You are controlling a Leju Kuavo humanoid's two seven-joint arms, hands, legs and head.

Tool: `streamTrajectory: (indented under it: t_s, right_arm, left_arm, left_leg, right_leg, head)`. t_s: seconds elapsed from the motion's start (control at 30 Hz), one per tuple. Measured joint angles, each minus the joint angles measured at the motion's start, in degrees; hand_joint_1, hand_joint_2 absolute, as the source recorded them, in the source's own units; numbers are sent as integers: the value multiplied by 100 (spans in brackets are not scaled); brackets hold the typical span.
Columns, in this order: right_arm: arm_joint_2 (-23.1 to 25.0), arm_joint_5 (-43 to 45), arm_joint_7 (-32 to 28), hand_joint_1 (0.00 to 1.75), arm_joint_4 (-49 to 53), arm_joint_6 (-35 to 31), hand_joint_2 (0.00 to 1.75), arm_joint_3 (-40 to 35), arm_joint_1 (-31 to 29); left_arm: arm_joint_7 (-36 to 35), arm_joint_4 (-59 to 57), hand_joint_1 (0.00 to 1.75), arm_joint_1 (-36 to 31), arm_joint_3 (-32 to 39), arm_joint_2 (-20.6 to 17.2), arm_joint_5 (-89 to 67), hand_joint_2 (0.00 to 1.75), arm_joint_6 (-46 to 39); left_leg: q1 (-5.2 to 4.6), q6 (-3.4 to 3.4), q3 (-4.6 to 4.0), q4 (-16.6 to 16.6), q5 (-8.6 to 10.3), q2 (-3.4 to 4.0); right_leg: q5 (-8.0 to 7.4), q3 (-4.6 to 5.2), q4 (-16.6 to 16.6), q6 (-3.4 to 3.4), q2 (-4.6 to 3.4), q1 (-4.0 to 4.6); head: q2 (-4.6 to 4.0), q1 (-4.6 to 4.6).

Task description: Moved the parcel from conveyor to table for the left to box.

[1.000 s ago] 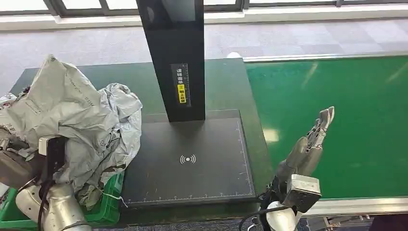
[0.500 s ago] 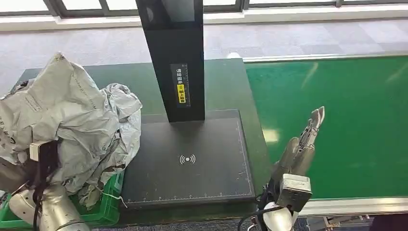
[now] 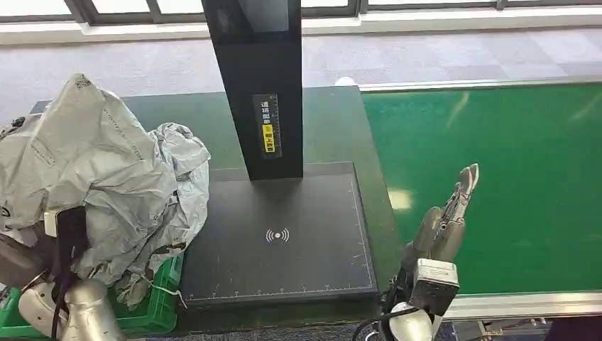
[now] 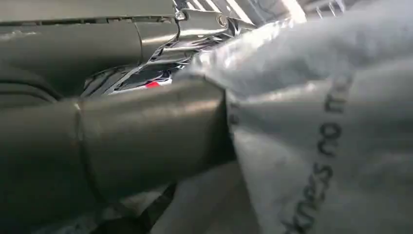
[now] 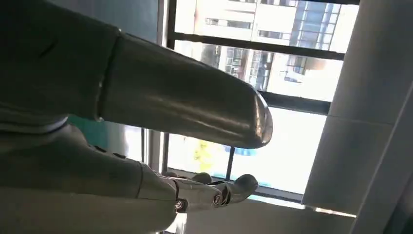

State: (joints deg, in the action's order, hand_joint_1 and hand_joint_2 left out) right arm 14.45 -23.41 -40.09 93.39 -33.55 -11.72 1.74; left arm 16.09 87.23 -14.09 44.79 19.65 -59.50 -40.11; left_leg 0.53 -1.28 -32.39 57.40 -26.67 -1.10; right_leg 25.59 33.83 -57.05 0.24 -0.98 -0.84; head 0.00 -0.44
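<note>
The green conveyor (image 3: 497, 185) takes up the right side of the head view, its belt bare and bordered by a pale metal rail along the near and far edges. To its left stands the dark green bench (image 3: 334, 135), which carries a flat black scanning pad (image 3: 284, 241) marked with a white wireless symbol and ruler ticks along its edges. A tall black post (image 3: 259, 78) rises from the back of the pad, with a small yellow-and-white label on its front face.

On the left end of the bench lies a heap of crumpled grey plastic mailers. The parcel (image 3: 85, 177), a grey poly bag with faint printed lettering, sits at the top of that heap, raised above a green crate (image 3: 152, 302) at the bench's near left corner. The left hand (image 4: 122, 141) is pressed into the parcel: in the left wrist view its thick grey thumb lies against the bag's wrinkled film, and darker fingers (image 4: 199, 19) reach over the fold beyond it, so the hand holds the parcel.

The right hand (image 3: 451, 217) hangs over the near edge of the conveyor, just beside the bench's right side, with fingers stretched out nearly straight and pointing away from the robot. It holds nothing; the right wrist view shows its thumb (image 5: 195, 107) and fingers apart against bright windows.
</note>
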Motion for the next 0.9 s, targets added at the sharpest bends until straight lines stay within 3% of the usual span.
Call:
streamTrajectory:
  t_s: [0.1, 0.27, 0.3, 0.9]
  right_arm:
    - [15, -31, 0, 0, 0, 136, 0, 94, 20]
    - [31, -55, 0, 0, 0, 280, 0, 208, 34]
    - [31, -61, 0, 0, 0, 295, 0, 239, 40]
    - [74, -249, 0, 0, -138, 734, 0, 549, 44]
  left_arm:
    - [-1123, 189, 0, 205, -636, -31, -807, 0, 0]
    - [-1351, 243, 0, 281, -1295, -83, -1049, 0, 0]
    - [-1334, 247, 0, 287, -1367, -83, -1038, 175, 0]
    - [-1355, 930, 0, 625, -1708, -179, -1060, 175, -2]
  left_leg:
    - [0, 2, -3, 0, -1, -6]
    - [0, 2, -3, 0, -1, -11]
    - [0, 2, -3, 1, -1, -11]
    - [1, 2, -13, 0, -1, -17]
  right_leg:
    - [0, -3, 1, 1, 8, -1]
    - [-1, -6, 0, 1, 14, -1]
    - [-1, -7, 0, 1, 13, -1]
    - [3, -4, -1, 2, 16, 2]
  head:
    - [0, 2]
    - [0, 2]
    - [0, 2]
    - [0, 2]
